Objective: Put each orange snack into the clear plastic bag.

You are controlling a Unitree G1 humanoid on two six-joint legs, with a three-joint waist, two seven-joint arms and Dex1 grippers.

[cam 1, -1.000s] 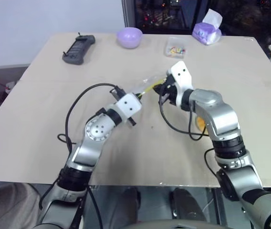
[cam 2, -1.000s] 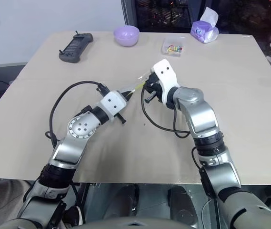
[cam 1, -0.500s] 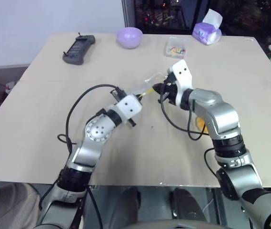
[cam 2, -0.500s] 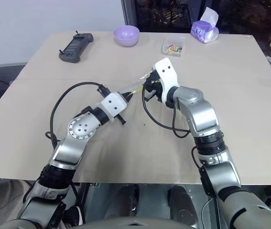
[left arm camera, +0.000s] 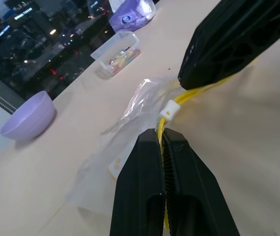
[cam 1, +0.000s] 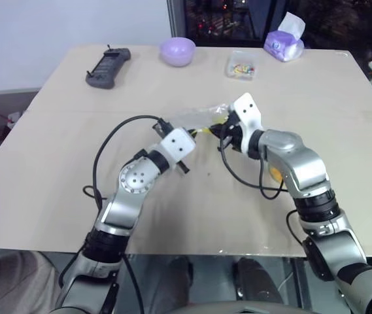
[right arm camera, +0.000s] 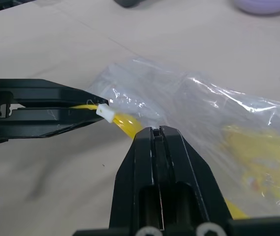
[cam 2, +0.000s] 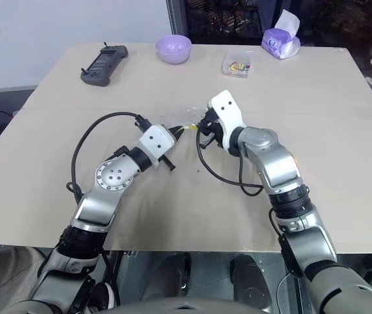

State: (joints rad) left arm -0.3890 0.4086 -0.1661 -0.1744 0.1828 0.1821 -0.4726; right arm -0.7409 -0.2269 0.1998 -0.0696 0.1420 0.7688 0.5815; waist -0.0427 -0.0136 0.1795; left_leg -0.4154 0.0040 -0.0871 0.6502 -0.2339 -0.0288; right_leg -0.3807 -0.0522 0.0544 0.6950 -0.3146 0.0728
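Observation:
The clear plastic bag [cam 1: 202,118] lies crinkled at mid-table, its yellow seal strip [left arm camera: 191,92] stretched from my left gripper past my right. My left gripper [cam 1: 192,133] is shut on one end of the strip. My right gripper [cam 1: 219,127] is shut empty against the strip a short way along, facing the left one. A small white slider [right arm camera: 105,112] sits on the strip between the two. An orange snack [cam 1: 274,172] rests on the table, mostly hidden behind my right forearm. In the right wrist view the bag [right arm camera: 203,108] shows a yellow printed mark.
Along the far edge stand a purple bowl [cam 1: 177,50], a black handset [cam 1: 107,67], a small clear box of coloured bits [cam 1: 240,65] and a purple tissue pack [cam 1: 284,42]. The wooden table [cam 1: 55,157] has bare room on both sides.
My right wrist has sunk slightly toward the table, bringing the bag's strip lower. The left arm has kept still, and its grip on the strip holds.

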